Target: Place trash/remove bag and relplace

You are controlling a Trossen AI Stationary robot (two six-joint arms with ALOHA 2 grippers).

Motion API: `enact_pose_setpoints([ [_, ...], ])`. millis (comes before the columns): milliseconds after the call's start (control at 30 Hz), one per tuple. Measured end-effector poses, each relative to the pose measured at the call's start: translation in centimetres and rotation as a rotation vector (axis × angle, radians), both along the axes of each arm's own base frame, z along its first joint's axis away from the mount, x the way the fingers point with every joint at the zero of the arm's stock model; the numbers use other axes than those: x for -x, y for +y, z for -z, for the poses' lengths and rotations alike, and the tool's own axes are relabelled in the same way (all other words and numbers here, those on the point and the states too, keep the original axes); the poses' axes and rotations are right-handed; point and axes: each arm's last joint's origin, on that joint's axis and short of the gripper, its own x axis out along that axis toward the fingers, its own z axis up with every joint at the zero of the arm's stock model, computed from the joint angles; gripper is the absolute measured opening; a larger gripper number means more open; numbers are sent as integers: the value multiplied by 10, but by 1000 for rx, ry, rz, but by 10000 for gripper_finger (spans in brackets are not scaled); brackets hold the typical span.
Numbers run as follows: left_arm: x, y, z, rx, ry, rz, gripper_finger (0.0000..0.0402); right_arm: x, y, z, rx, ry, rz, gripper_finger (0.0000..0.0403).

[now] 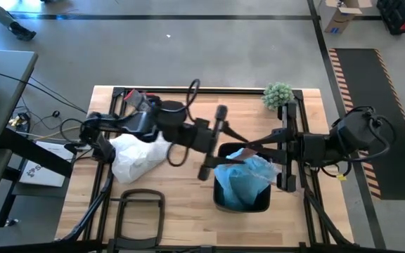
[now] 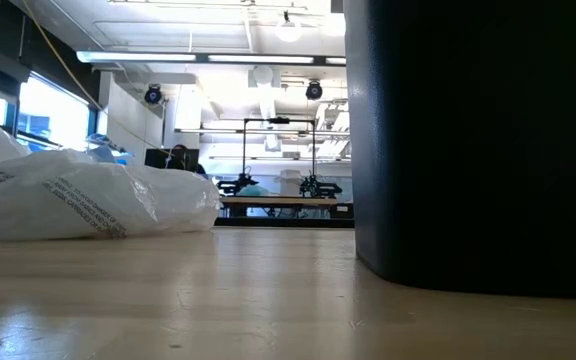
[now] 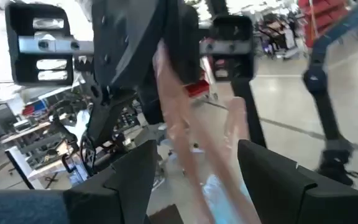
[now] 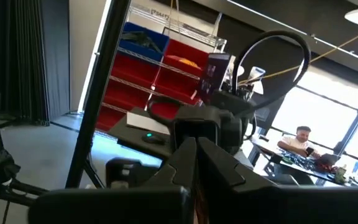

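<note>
While the wooden bench [image 1: 188,193] carries everything, the black bin [image 1: 241,200] on its right half is the largest thing of the task, and the light-blue bag [image 1: 248,176] is seen sitting in its mouth, bunched up and only partly spread over the rim. A whiter plastic bag [image 1: 138,156] lies well apart on the left half. A small green plant [image 1: 278,95] stands at the far edge.

The left gripper [image 1: 213,144] is held just beside the bin's far-left corner, and its fingers [image 3: 126,180] are seen spread open, with a pinkish strip of the bag's tie [image 3: 185,143] running between them without being pinched. The right gripper [image 1: 259,151] is reached over the bin from the other side, with its fingers shut; a pinkish strip seems to be pressed between them, but this cannot be told surely.

It is judged that the liner could slide down into the bin, because only one side may be held. The thin film could also be caught and torn if the arms are pulled apart.
</note>
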Motion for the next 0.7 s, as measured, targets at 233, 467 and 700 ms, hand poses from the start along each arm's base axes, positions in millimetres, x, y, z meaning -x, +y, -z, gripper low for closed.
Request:
enact_pose_setpoints([
  [233,-28,2,18,7,-44,-136,195,1,2,3,-17,31,-13,0],
  [467,-24,-12,21,-64,-18,-135,30,8,14,5,-10,47,-61,8],
  [700,4,-16,-2,-102,-42,-253,3,37,26,-12,-16,12,-82,105],
])
